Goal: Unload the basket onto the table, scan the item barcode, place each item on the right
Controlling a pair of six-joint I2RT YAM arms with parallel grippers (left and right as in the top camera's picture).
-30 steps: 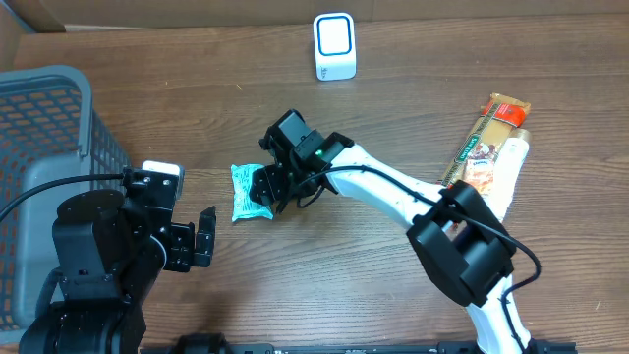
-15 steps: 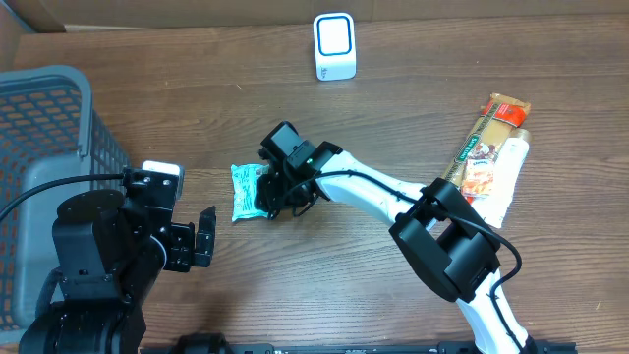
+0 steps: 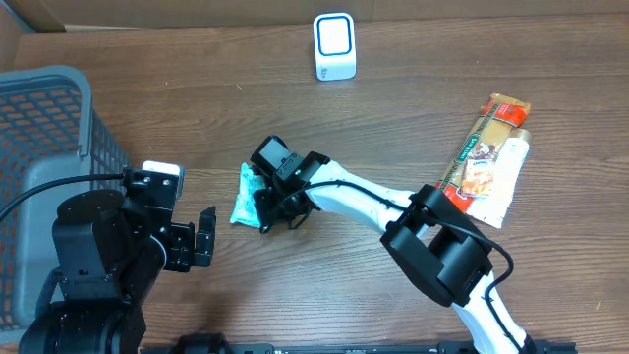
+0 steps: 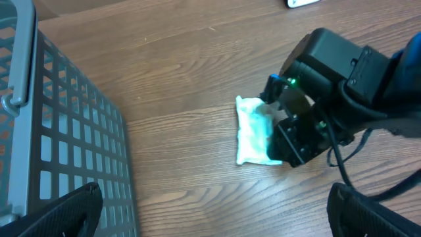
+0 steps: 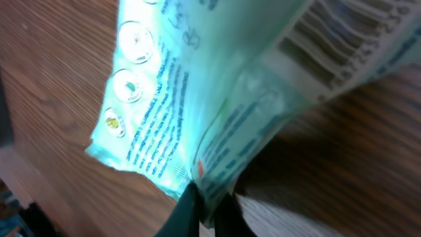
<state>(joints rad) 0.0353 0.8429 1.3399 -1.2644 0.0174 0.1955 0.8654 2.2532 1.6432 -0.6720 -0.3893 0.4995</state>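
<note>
- Right fingers (image 5: pixel 186 212) went from spread to pinching an edge of the green packet (image 5: pixel 191 92), which seemingly tilted up off the desk (image 3: pixel 413 118).
- Left fingers (image 4: pixel 59 214) stayed spread, short of it.
- Grasp made; the scanner (image 3: pixel 334 46) lay well beyond the fingers.

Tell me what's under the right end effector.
A light green packet on the wooden table, pinched at its edge by the right end effector. From overhead, the end effector covers the packet's right part. The right wrist view shows a barcode on it.
</note>
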